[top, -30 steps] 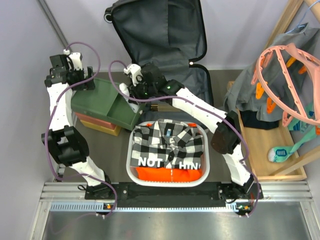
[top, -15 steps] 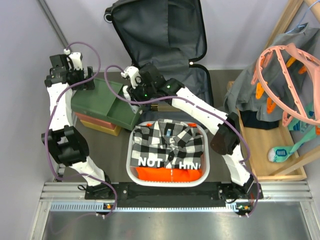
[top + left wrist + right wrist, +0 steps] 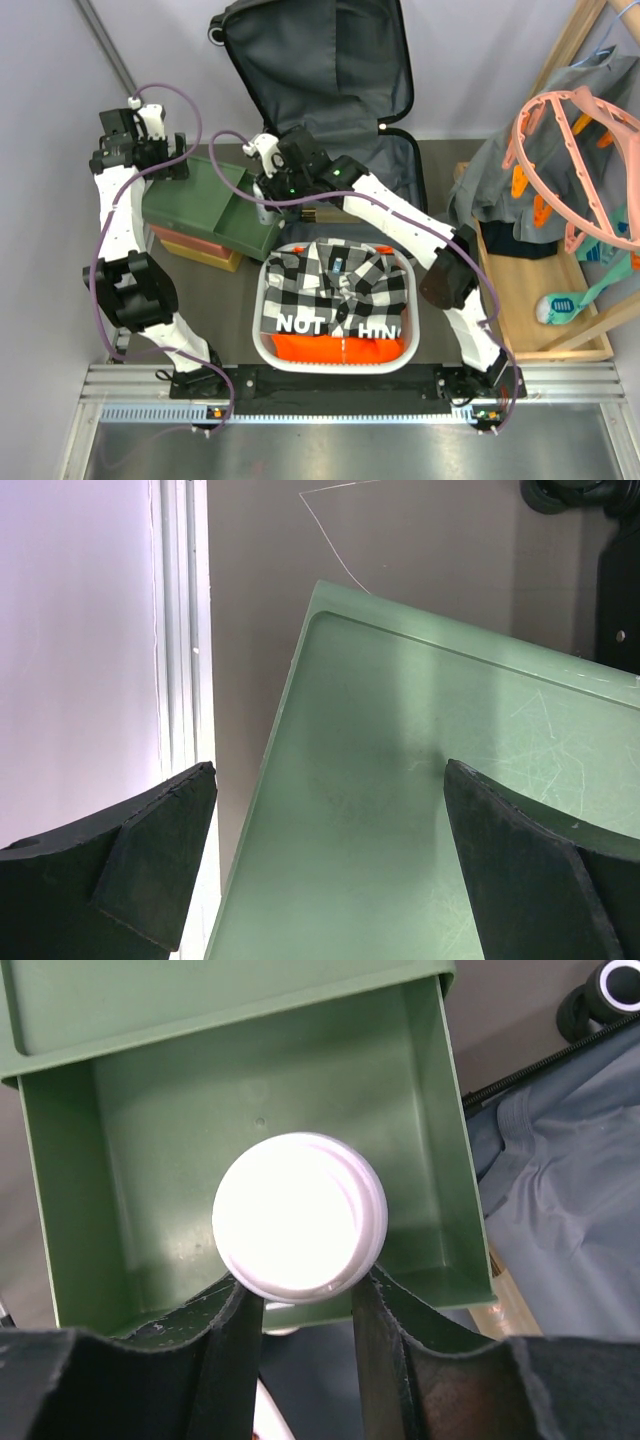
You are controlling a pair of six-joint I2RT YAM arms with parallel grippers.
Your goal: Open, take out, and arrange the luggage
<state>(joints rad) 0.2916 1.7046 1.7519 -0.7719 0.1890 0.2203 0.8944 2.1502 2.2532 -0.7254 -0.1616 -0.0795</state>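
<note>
One white round container (image 3: 300,1216) is pinched by the right end effector (image 3: 305,1292) above the open green drawer (image 3: 120,1110); the left end effector (image 3: 328,780) hangs spread over the green box top (image 3: 420,730). The luggage (image 3: 320,70) lies open at upper centre of the overhead frame.

White left arm (image 3: 112,215) and right arm (image 3: 395,222), black joints, purple cables (image 3: 170,87), matte black tool fingers (image 3: 520,870).
</note>
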